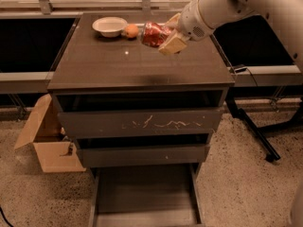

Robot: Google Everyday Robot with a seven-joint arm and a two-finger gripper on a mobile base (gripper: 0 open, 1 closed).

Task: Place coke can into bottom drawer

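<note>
My gripper (163,34) is shut on the red coke can (153,33) and holds it on its side above the cabinet top (142,63). One beige finger (173,45) shows on the near side of the can. The bottom drawer (144,193) stands pulled out at the foot of the cabinet, with a flat grey floor and thin side rails. It is well below and in front of the can.
A white bowl (110,26) and a round orange fruit (131,30) sit at the back of the cabinet top, left of the can. The scratched top drawer front (142,123) and the plain middle drawer front (142,155) are shut. An open cardboard box (49,141) stands left of the cabinet.
</note>
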